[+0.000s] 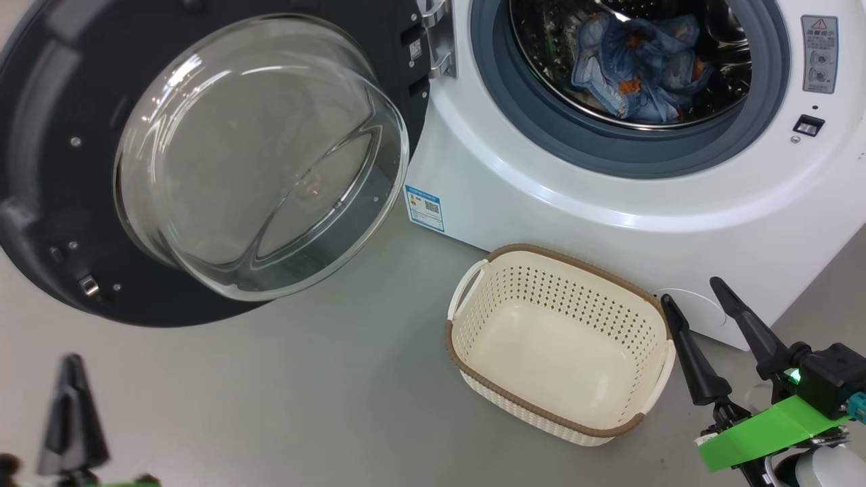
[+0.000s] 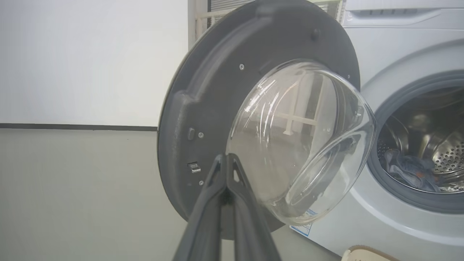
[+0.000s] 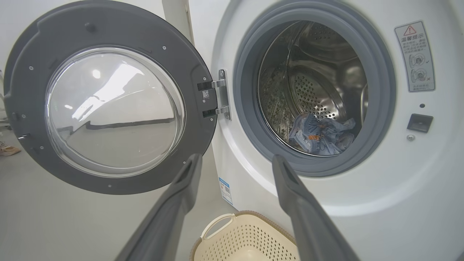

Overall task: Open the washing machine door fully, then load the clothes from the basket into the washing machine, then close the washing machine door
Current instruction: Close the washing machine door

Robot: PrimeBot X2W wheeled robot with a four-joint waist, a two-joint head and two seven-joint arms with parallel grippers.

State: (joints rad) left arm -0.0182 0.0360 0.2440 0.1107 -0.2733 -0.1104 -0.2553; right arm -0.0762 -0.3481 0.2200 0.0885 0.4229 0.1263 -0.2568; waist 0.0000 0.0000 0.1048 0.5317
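The washing machine door (image 1: 40,135) stood swung wide to the left on its hinge (image 1: 440,40), leaving the drum (image 1: 534,34) open. The clothes (image 1: 639,64) lay inside it, so the basket (image 1: 575,284) sat empty on the floor (image 1: 304,392) just before the washing machine (image 1: 514,196). The left gripper (image 2: 225,157) was clenched on nothing, fingers pressed together and aimed at the door's inner face, probably to push it shut as one blunt tip. The right gripper (image 1: 690,289) hung released and empty beside the basket, seemingly keeping out of the door's way.
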